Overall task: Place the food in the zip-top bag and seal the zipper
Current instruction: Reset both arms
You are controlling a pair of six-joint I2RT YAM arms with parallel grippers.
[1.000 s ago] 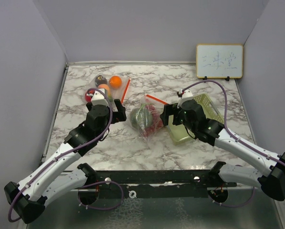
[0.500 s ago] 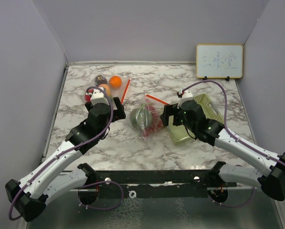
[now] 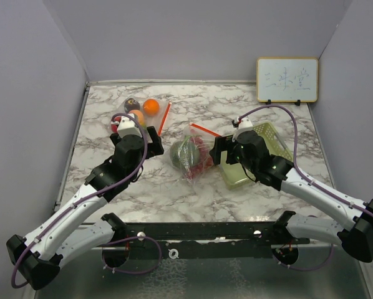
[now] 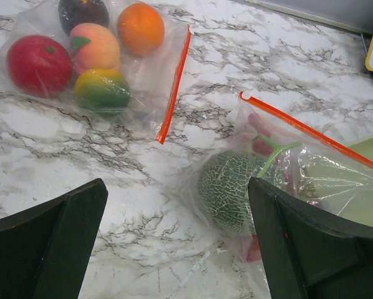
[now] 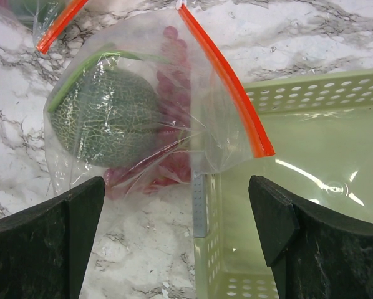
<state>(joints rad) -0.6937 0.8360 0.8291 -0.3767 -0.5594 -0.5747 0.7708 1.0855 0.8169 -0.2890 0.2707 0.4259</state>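
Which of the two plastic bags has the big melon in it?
The middle bag, lying against the green basket, holds the melon and grapes; the far-left bag holds smaller fruits.
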